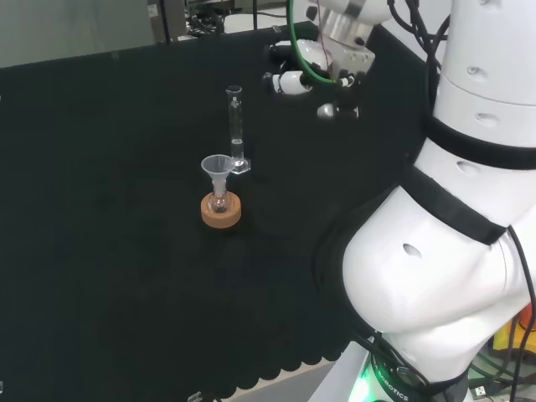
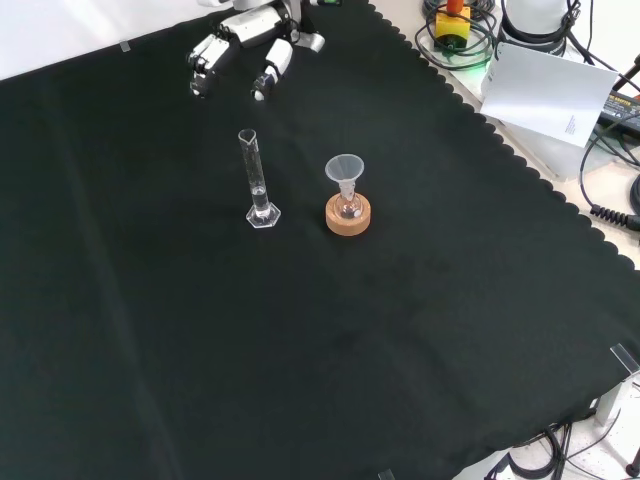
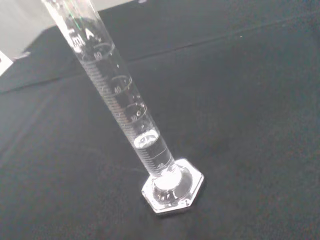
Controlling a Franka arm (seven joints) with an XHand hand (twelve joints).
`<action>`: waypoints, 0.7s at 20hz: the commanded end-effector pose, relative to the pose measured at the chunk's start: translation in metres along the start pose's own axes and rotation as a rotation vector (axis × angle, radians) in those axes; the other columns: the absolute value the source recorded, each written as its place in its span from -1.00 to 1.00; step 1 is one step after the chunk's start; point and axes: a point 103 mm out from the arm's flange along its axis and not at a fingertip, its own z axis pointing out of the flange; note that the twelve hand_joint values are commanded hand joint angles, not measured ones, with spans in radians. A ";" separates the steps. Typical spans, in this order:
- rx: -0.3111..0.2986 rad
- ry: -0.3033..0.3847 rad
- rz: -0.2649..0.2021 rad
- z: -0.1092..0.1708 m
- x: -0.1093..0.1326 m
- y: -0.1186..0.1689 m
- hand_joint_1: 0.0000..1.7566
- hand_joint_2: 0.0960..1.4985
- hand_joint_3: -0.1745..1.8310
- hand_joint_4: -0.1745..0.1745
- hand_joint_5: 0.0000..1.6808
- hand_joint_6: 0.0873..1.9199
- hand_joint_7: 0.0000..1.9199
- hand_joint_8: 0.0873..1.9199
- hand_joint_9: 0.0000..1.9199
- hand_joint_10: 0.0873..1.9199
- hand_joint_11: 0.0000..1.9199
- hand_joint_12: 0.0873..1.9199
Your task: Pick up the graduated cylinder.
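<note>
Glass graduated cylinder (image 2: 258, 186) stands upright, bare black cloth (image 2: 200, 350) between it and the open-fingered hand (image 2: 243, 50).

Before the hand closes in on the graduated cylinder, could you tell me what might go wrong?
The graduated cylinder is tall and slim on a small base, so a sideways nudge from the hand could tip it. It seems to hold a little liquid low down, which could spill. The funnel and flask on the cork ring stand close beside it and might get bumped.

the tabletop (image 2: 450, 330) wore a black cloth with a scalloped edge; on it a clear graduated cylinder (image 2: 256, 180) stood upright on its hexagonal foot; just beside it sat a cork ring (image 2: 348, 217) bearing a small flask and funnel.
</note>
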 end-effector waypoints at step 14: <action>-0.032 0.348 -0.156 0.097 -0.021 0.005 -0.20 0.39 -1.00 -0.12 -0.52 -1.00 -0.68 -0.42 -0.48 -0.45 -0.74 0.39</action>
